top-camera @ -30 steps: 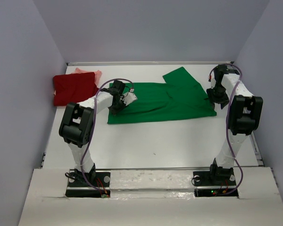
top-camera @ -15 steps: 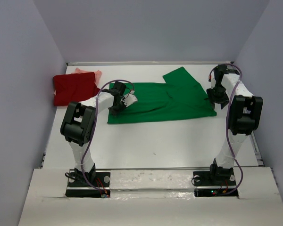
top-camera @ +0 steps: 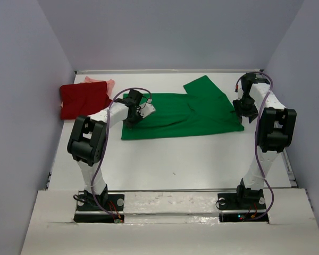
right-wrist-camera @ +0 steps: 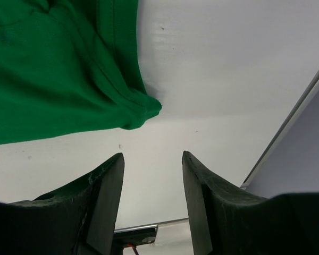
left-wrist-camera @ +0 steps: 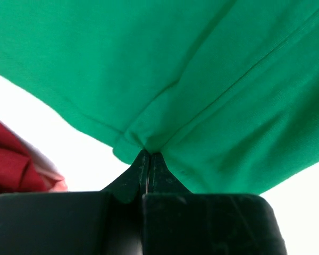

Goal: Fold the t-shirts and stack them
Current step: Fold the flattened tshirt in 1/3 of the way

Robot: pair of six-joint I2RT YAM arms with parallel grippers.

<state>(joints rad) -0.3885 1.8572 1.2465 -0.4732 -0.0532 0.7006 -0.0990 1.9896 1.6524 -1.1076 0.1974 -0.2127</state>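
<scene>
The bright green t-shirt (top-camera: 186,111) lies spread across the middle of the white table, one sleeve pointing to the back. My left gripper (top-camera: 132,118) is shut on a pinch of the green t-shirt (left-wrist-camera: 202,85) near its left edge. The dark red t-shirt (top-camera: 82,100) lies folded at the far left on top of the pale salmon-pink t-shirt (top-camera: 101,82); a red corner shows in the left wrist view (left-wrist-camera: 16,170). My right gripper (top-camera: 248,112) is open and empty, just off the green shirt's right corner (right-wrist-camera: 141,109).
The table's (top-camera: 175,159) raised right edge rail (right-wrist-camera: 287,127) runs close beside my right gripper. Grey walls close in the left, back and right sides. Bare white table lies in front of the green shirt.
My left gripper has closed near the green shirt's left edge, now pinching the cloth. The right arm has not moved.
</scene>
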